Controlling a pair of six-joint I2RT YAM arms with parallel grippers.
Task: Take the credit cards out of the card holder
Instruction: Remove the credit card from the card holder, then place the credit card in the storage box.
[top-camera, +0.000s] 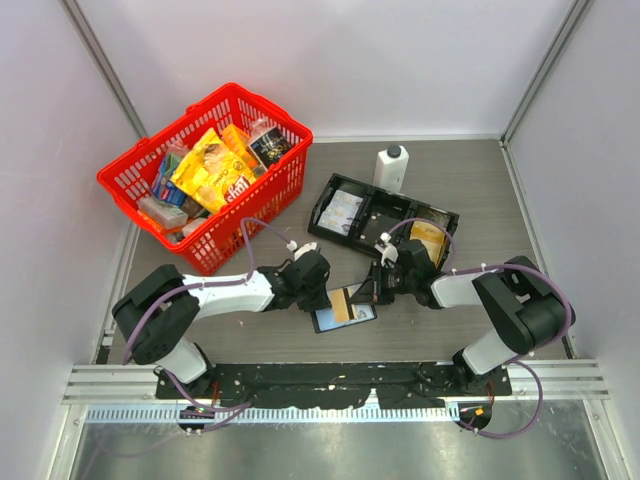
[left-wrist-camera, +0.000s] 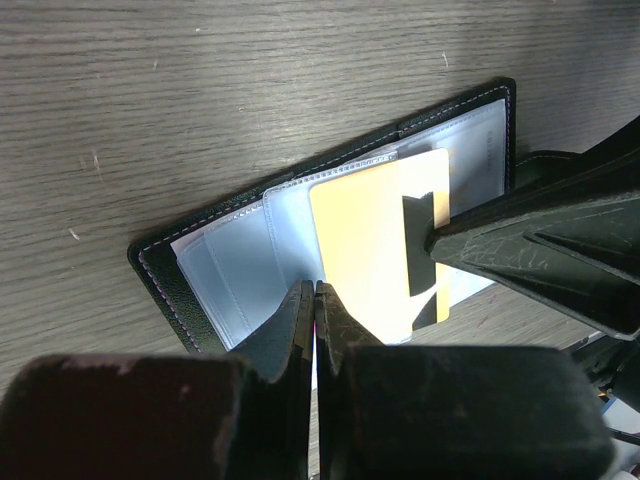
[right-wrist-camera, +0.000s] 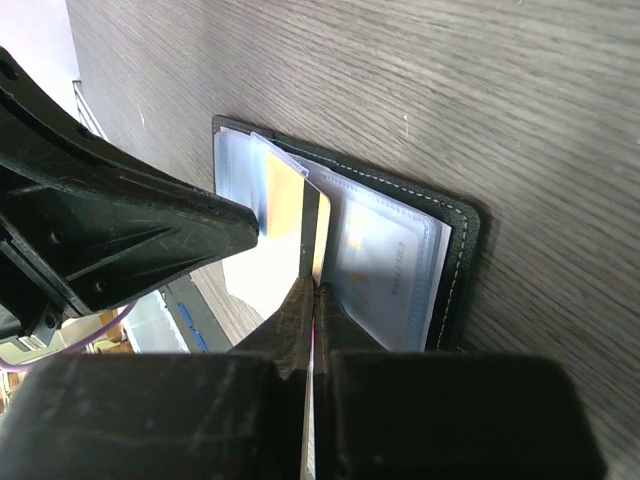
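The black card holder (left-wrist-camera: 235, 265) is laid open on the wooden table (left-wrist-camera: 250, 90), directly under both grippers. The left gripper (left-wrist-camera: 315, 300) is closed, its jaws pressed together on what seems a clear pocket leaf at the holder's near edge, so the holder appears to be pinned. The right gripper (right-wrist-camera: 313, 290) is closed too, clamped on the stripe-side edge of a golden-yellow card (left-wrist-camera: 365, 240), which stands partly out of its pocket.

From the right fingertips the card is met straight ahead and is already held. From the left fingertips it lies just beside, on their right. Its long axis is judged to run along the left fingers' reach and across the line joining the two grippers.

The pull is therefore judged to belong to the right arm, back toward its own wrist and away from the left gripper. Whether other pockets hold cards cannot be told. Beyond the right gripper a black compartment tray (top-camera: 400, 199) is seen.
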